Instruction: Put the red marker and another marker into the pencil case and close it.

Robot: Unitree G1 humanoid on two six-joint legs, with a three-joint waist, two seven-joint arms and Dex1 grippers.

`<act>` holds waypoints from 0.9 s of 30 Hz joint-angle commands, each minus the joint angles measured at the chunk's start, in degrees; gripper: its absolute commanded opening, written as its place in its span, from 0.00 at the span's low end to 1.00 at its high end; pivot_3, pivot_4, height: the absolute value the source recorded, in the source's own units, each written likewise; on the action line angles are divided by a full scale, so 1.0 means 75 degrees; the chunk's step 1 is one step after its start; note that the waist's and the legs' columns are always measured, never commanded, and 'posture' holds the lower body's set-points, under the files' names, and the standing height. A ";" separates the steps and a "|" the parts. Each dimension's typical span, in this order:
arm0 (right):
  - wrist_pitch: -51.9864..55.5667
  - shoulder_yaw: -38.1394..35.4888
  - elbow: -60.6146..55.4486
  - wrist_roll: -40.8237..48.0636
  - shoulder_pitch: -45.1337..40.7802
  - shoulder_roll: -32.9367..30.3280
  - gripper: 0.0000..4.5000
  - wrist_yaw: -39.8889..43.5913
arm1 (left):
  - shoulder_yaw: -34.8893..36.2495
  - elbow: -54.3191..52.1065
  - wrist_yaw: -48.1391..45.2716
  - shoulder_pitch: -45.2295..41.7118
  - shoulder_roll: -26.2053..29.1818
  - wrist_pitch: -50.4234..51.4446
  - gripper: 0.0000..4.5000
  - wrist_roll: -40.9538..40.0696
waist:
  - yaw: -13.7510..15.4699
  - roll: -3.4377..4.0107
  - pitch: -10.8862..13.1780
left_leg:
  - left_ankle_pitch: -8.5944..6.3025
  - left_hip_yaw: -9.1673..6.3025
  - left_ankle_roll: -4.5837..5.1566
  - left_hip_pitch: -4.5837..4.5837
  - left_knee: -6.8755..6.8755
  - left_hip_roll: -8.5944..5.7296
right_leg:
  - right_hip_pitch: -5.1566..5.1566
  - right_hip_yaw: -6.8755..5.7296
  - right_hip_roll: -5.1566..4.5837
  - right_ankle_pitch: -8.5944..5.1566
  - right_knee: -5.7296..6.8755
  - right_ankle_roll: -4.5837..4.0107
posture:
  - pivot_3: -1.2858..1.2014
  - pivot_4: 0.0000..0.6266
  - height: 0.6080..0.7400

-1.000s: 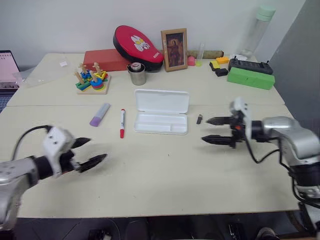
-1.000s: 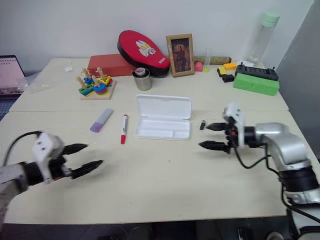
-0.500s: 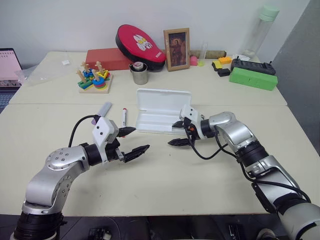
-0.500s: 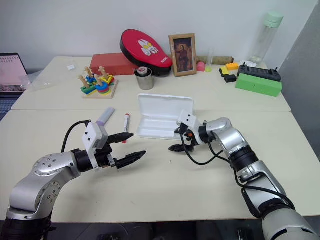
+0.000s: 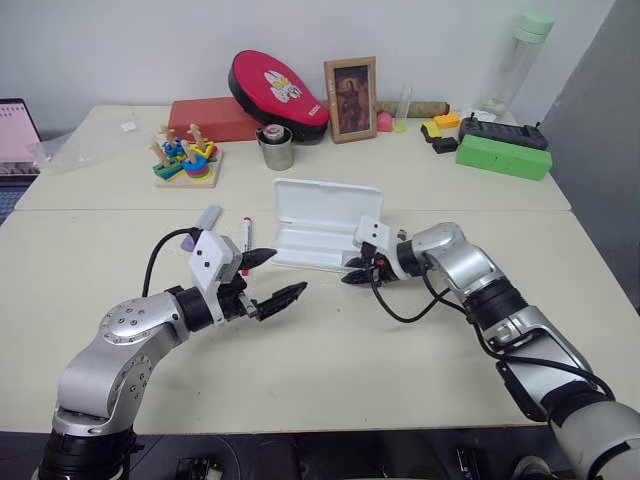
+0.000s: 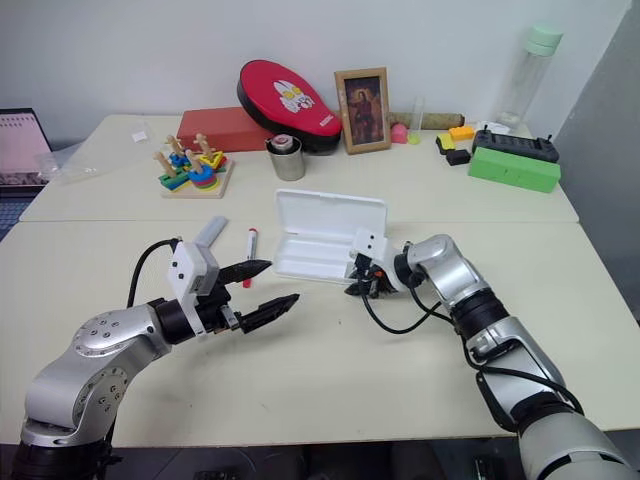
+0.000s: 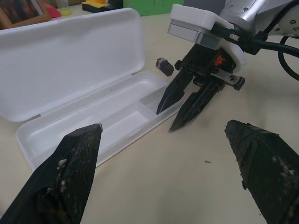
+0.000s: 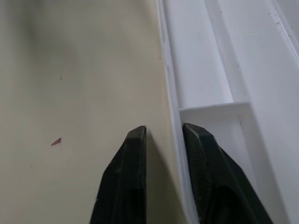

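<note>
1. Near the middle of the cream table (image 5: 330, 340), the pencil case (image 5: 322, 222) is laid open, its hinged lid standing up at the far side and its tray seen bare inside.
2. At the tray's front right corner the right gripper (image 5: 352, 275) is set, pointing down and to the left. In the right wrist view its fingers (image 8: 126, 182) are drawn narrow, one on each side of the tray's front wall (image 8: 174, 107), with a slight gap visible only on the outer side of that wall.
3. To the left of the case and apart from it, the red marker (image 5: 246, 239) is lying on the table, its red cap pointing towards the robot.
4. Further left, another marker (image 5: 202, 224), the lavender one, is partly hidden behind the left wrist's white housing.
5. Over the table, in front of the red marker, the left gripper (image 5: 268, 277) is held with its jaws spread wide and nothing between them.
6. A small dark clip-like object (image 7: 164, 66) is seen just beyond the case's right end, behind the right gripper.
</note>
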 commanded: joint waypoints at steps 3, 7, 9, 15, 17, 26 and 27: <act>-0.0038 -0.0063 -0.0612 0.0026 0.0222 -0.0079 0.01 0.0251 | 0.0213 -0.0182 0.0003 0.0055 0.0045 -0.0068 1.00 -0.0169 | -0.0001 0.0000 0.0000 | 0.0000 0.0000 0.0000 0.0000 0.0000 0.0000 | 0.0000 0.0000 0.0000 0.0000 0.0000 0.0000 | 0.52 0.24 1.00; 0.0088 -0.0256 -0.1412 0.0266 0.0532 -0.0178 0.01 0.0321 | 0.0204 -0.0213 -0.0035 0.0048 0.0083 -0.0046 1.00 -0.0196 | 0.0002 0.0000 0.0000 | 0.0000 -0.0001 0.0000 0.0000 0.0000 0.0000 | 0.0000 0.0000 0.0000 0.0000 0.0000 0.0000 | 0.52 0.24 1.00; 0.0266 -0.0280 -0.2267 0.0413 0.0918 -0.0346 0.01 0.0422 | 0.0311 -0.0197 -0.0083 0.0172 0.0146 -0.0041 1.00 -0.0216 | 0.0003 0.0000 0.0000 | 0.0000 0.0000 0.0000 -0.0001 0.0000 0.0000 | 0.0000 0.0000 0.0000 0.0000 -0.0001 0.0000 | 0.52 0.24 1.00; 0.1071 -0.0094 -0.4320 0.0630 0.2008 -0.0892 0.01 0.0458 | 0.0577 -0.0352 -0.0145 0.0586 0.0304 0.0026 1.00 -0.0305 | 0.0009 0.0000 0.0000 | 0.0000 -0.0001 0.0000 -0.0002 -0.0001 0.0000 | -0.0001 0.0000 0.0000 -0.0001 -0.0002 0.0000 | 0.52 0.24 1.00; 0.1200 -0.0047 -0.4564 0.0581 0.2228 -0.0969 0.01 0.0327 | 0.0682 -0.0363 -0.0122 0.0688 0.0333 0.0047 1.00 -0.0326 | 0.0004 0.0000 0.0000 | 0.0000 -0.0001 0.0000 -0.0002 0.0003 0.0001 | -0.0001 0.0000 0.0000 -0.0001 -0.0002 0.0001 | 0.52 0.24 1.00; 0.1154 0.0023 -0.4876 0.0483 0.2620 -0.1193 0.01 -0.0011 | 0.1112 -0.0182 0.0207 0.1052 0.0293 0.0050 1.00 -0.0334 | 0.0008 0.0000 0.0000 | 0.0000 0.0000 0.0000 -0.0001 0.0007 0.0001 | 0.0000 0.0003 0.0000 -0.0015 -0.0004 0.0024 | 0.52 0.24 1.00; 0.1086 0.0002 -0.4876 0.0504 0.2618 -0.1198 0.01 -0.0029 | 0.1213 -0.0077 0.0346 0.1062 0.0260 0.0131 1.00 -0.0346 | 0.0008 0.0000 0.0000 | 0.0000 0.0000 0.0000 -0.0001 0.0007 0.0001 | 0.0000 0.0003 0.0001 -0.0014 -0.0004 0.0023 | 0.52 0.24 1.00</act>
